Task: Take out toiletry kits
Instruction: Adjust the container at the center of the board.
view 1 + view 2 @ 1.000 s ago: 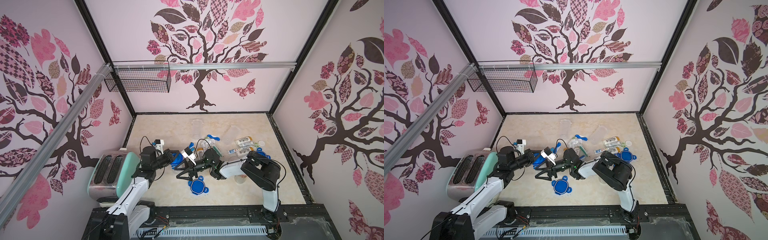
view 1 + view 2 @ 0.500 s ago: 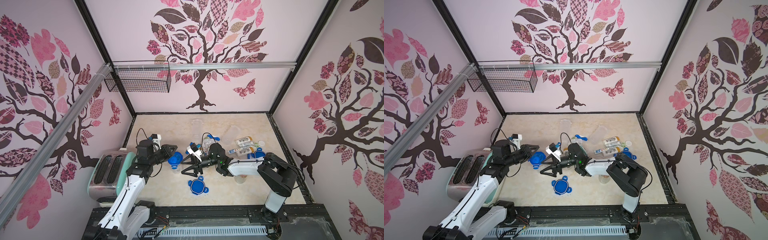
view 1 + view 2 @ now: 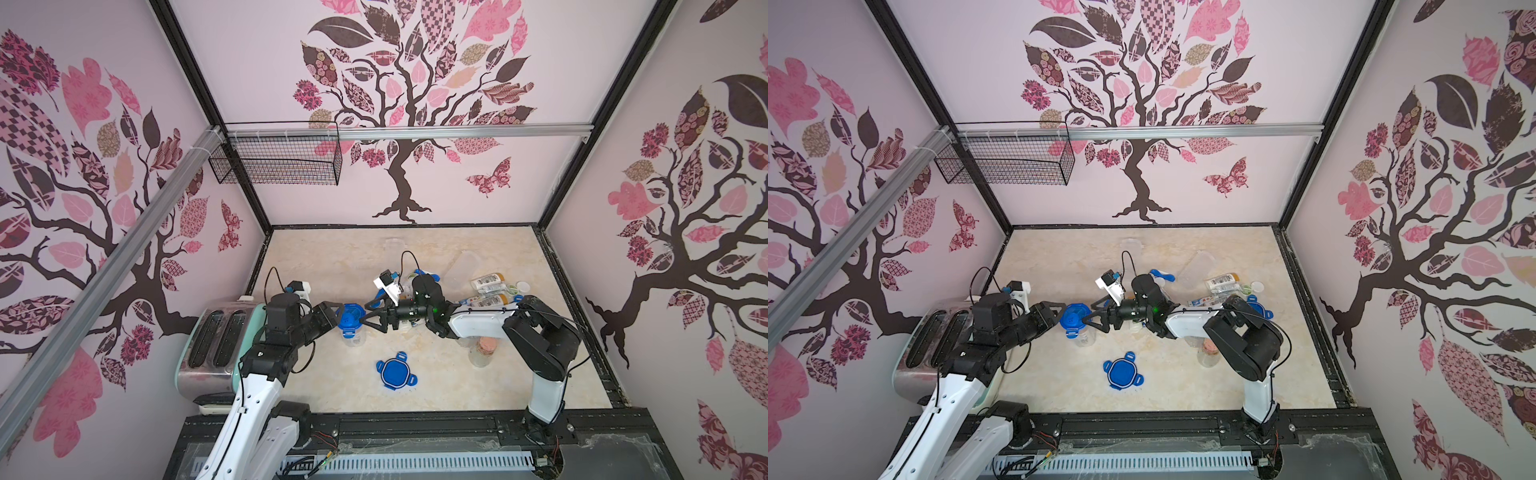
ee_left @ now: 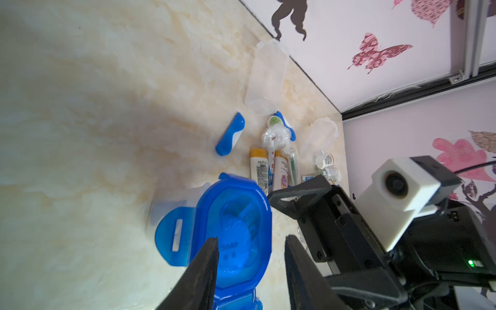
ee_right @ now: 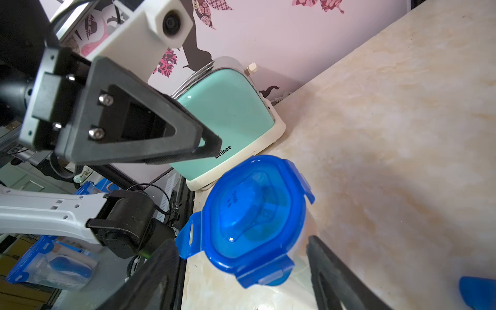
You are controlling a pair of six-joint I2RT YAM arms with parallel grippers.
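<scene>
Left gripper [image 4: 251,240] has opened and pulled back from the one lidded jar [image 3: 351,322], which stands between it and the right gripper [image 5: 239,244], jaws also apart. Beyond, two tan-capped bottles [image 4: 259,169] lie side by side on the bench [image 3: 457,395], one folding toothbrush [image 4: 230,134] near them.

Lid [image 5: 252,214] glossy translucent blue plastic; bottles [image 4: 259,171] white plastic; toaster [image 5: 228,118] glossy mint.
</scene>
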